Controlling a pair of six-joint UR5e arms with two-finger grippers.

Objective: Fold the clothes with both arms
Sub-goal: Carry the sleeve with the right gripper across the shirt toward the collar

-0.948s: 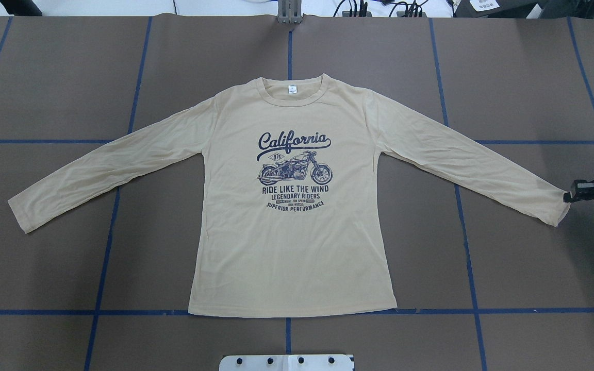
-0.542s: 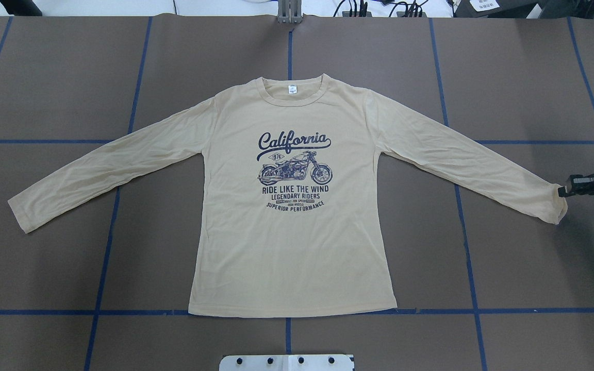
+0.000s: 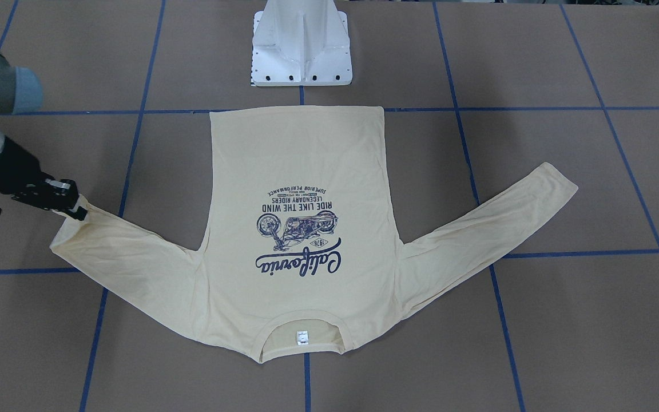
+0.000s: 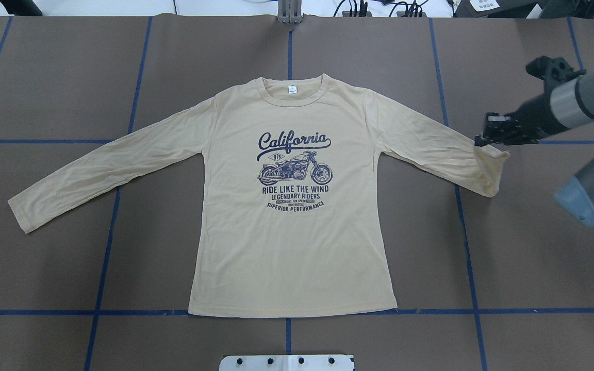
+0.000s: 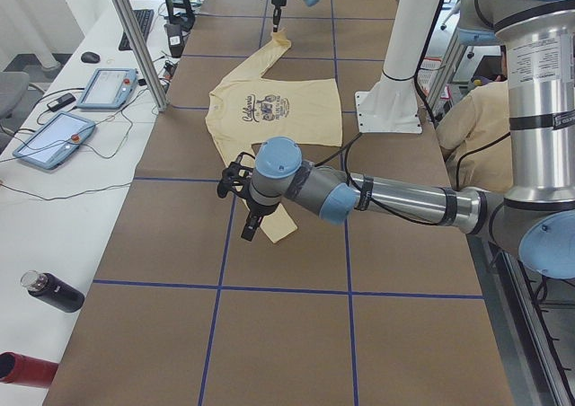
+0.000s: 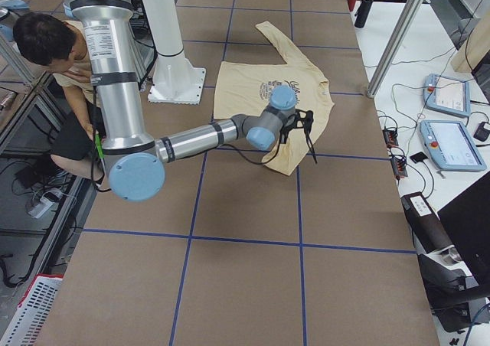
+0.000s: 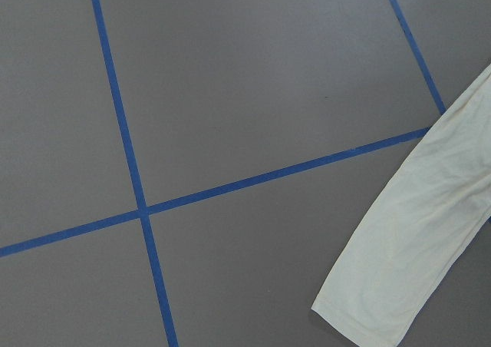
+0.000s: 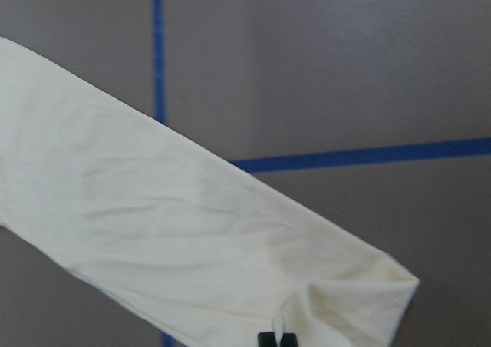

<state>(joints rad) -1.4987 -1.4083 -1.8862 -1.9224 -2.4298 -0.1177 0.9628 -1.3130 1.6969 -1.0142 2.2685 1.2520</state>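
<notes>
Cuff (image 4: 494, 172) of T-shirt (image 4: 297, 247) in right gripper (image 4: 484, 139), brown table (image 4: 534, 257) on every side.

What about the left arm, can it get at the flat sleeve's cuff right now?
Probably yes: the flat sleeve's cuff lies bare on the table with nothing over it, and the left gripper hangs close by it in the left side view.

Light comes flat and even from above — no glare on the table (image 4: 70, 77), only soft shadows, the darkest a thin rim under the T-shirt (image 3: 306, 166) by its collar. Both my wrist cameras turn the brown surface cool grey. The left one is sharp; the right one is softer — cloth washed near white, the fingertips (image 8: 267, 339) of my right gripper (image 4: 478, 141) dark and blurred at the bottom edge.
</notes>
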